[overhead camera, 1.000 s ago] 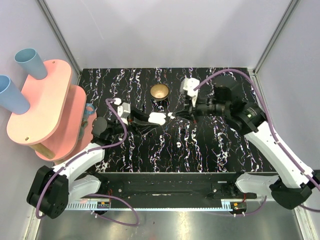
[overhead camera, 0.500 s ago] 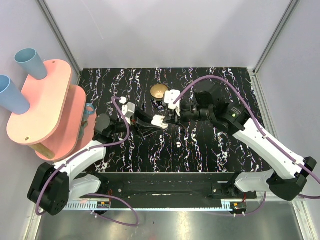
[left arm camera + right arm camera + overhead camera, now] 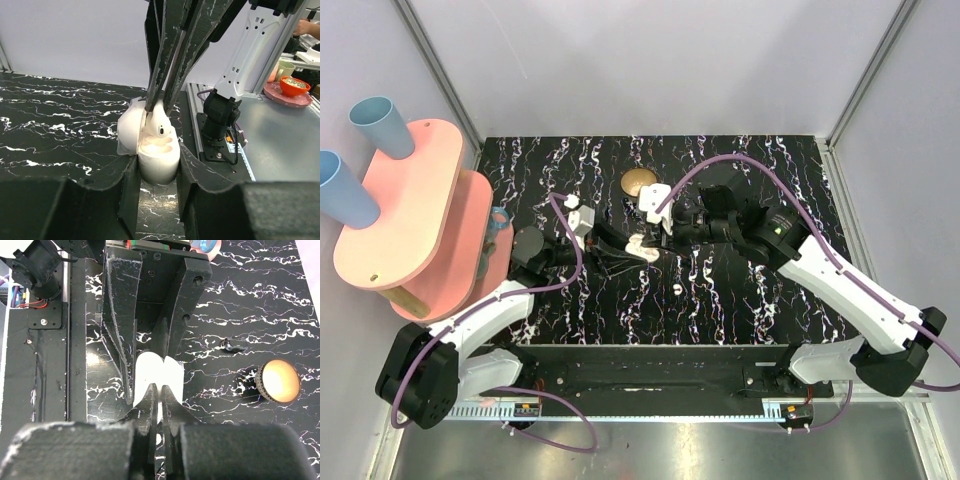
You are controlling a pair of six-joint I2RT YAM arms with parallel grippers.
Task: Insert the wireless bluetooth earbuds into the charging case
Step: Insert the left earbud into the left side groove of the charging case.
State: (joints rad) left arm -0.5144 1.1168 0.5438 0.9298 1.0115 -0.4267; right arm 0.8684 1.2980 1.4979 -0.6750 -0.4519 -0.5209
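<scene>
The white charging case (image 3: 159,162) is held open well above the marbled table, its lid tipped back to the left. My left gripper (image 3: 158,172) is shut on its base. From above, my right gripper (image 3: 159,392) is shut on one white earbud (image 3: 161,123), which hangs at the mouth of the case, just over its sockets. In the right wrist view the case (image 3: 172,372) shows white straight below my shut fingertips. From the top view the two grippers meet at the case (image 3: 642,244). A second earbud (image 3: 677,289) lies loose on the table nearer the arm bases.
A round brass bowl (image 3: 638,183) sits behind the case, close to the right arm's wrist. A pink two-tier shelf (image 3: 410,215) with two blue cups (image 3: 378,125) stands off the table's left edge. A metal rail (image 3: 650,365) runs along the near edge.
My right arm has swung left and brought the earbud from right of the case to just over its open mouth. The left gripper has kept hold of the case and shifted slightly.
</scene>
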